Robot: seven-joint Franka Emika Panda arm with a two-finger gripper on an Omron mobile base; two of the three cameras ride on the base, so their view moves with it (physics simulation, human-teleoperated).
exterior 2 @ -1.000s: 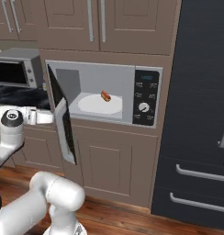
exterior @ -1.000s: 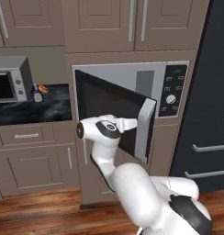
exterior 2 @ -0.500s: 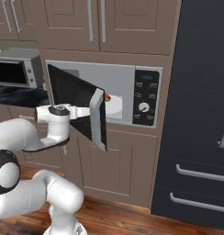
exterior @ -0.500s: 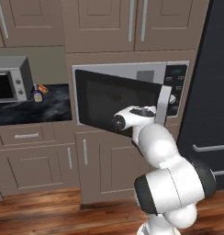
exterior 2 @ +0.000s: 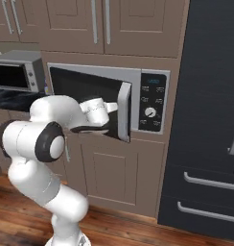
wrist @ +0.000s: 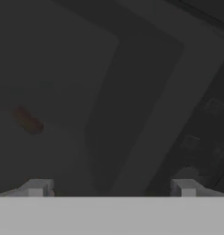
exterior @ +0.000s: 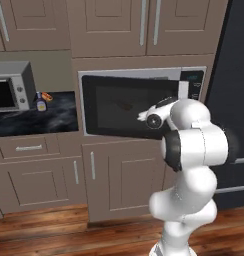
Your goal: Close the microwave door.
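Door [exterior 2: 90, 103] hangs nearly shut, its handle edge just proud of the microwave [exterior 2: 152, 103] front. We press our gripper [wrist: 111, 188], fingers spread wide and holding nothing, against the glass; the cavity lies straight ahead of us.

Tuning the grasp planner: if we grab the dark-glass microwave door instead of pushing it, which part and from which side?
Probably the long silver bar handle on the free edge of the dark-glass, grey-framed microwave door. It runs vertically beside the black control panel, opposite the hinge side, so come at the door's outer face with the two-finger gripper spread horizontally across the bar. The door is nearly shut.
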